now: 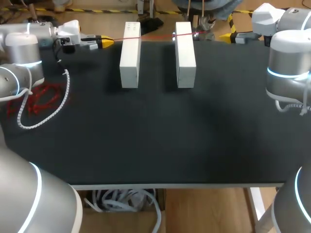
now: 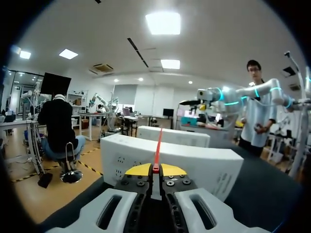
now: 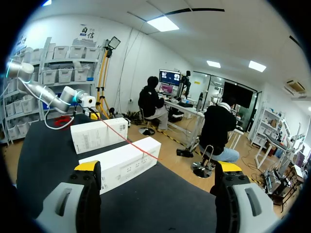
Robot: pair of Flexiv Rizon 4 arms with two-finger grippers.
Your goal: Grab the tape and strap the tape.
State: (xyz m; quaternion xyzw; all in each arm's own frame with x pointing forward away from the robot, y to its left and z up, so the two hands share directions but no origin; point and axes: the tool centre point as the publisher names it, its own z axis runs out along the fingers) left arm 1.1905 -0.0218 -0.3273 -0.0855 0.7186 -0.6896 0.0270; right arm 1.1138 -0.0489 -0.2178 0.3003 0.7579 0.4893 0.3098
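Bright, even light from overhead; ceiling panels blow out to glaring white in both wrist views; the matte black table shows almost no reflection; the white blocks cast only soft, faint shadows at their bases; cyan light rings glow.

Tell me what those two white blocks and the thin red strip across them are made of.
The two white rectangular blocks look like matte cardboard or foam: flat faces, crisp edges, no shine. The thin red strip seems plastic tape or ribbon, stretched straight from the left hand; which exactly, I cannot tell.
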